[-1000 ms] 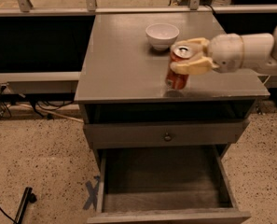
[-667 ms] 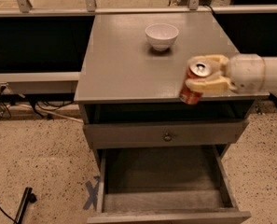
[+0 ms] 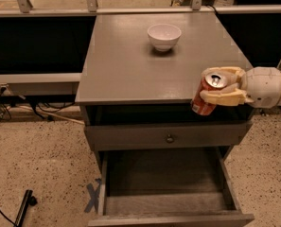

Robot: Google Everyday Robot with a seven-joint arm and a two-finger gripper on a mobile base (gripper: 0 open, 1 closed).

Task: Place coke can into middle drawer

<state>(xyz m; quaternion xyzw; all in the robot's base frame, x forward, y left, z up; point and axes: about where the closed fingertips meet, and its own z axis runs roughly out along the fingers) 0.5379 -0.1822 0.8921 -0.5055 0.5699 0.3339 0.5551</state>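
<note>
My gripper (image 3: 220,86) comes in from the right and is shut on the coke can (image 3: 204,101), a red can with a silver top, tilted slightly. The can hangs at the front right edge of the cabinet top, above the right side of the drawers. The middle drawer (image 3: 166,209) is pulled open below, with a bare board bottom and low side walls. The upper drawer front with its small round knob (image 3: 170,138) is closed.
A white bowl (image 3: 164,36) stands at the back of the grey cabinet top (image 3: 126,65). A black cable and a dark object (image 3: 24,207) lie on the speckled floor at lower left. Dark panels and metal rails run behind the cabinet.
My gripper has carried the can forward and to the right, from over the cabinet top to its front right edge.
</note>
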